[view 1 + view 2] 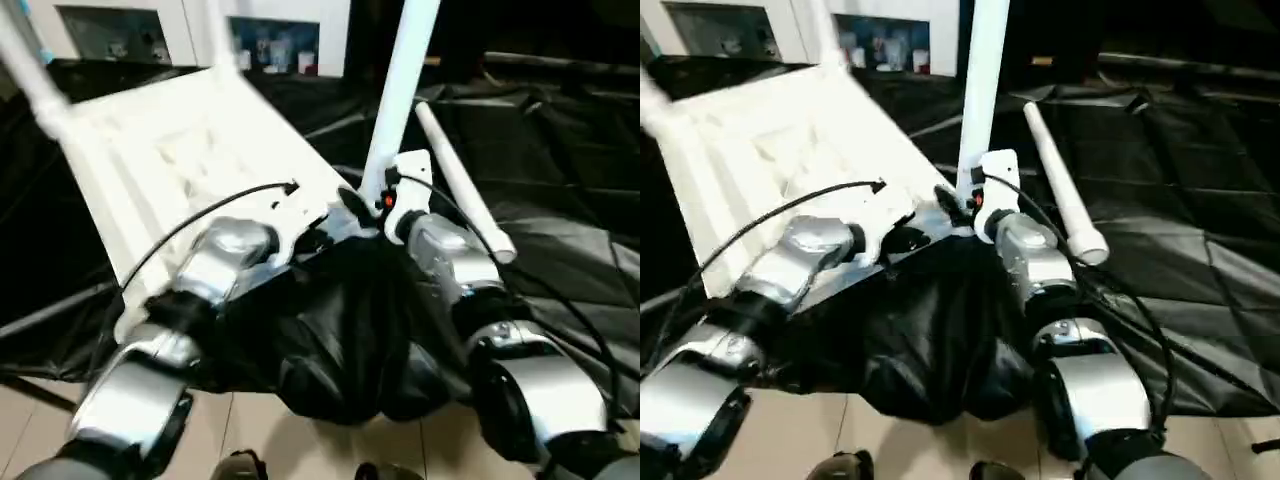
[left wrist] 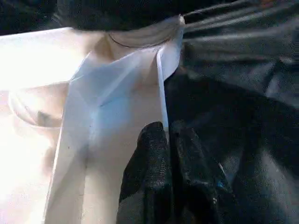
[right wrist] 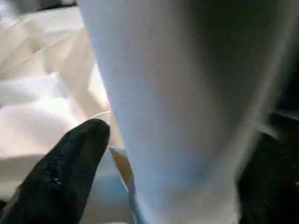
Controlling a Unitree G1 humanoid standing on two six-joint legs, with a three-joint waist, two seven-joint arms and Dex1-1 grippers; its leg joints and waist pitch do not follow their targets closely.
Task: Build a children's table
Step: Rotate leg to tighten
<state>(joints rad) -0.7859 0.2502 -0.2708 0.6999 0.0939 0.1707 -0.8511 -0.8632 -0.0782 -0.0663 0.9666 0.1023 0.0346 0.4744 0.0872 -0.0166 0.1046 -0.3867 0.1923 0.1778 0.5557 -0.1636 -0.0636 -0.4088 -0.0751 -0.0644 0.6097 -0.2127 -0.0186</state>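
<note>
The tabletop (image 1: pixel 190 170) lies upside down and tilted on a black cloth (image 1: pixel 560 150). The left gripper (image 2: pixel 168 140) has its jaws pinched on the thin rim at the near corner. Just beyond the right gripper (image 1: pixel 958 205) rises an upright leg (image 1: pixel 980 90), its long axis vertical, seated at that corner; only one black finger (image 3: pixel 70 163) shows beside it, but those jaws are spread. The right arm is nearer. Legs counted: three standing, one loose leg (image 1: pixel 462 182) lying on the cloth further right.
</note>
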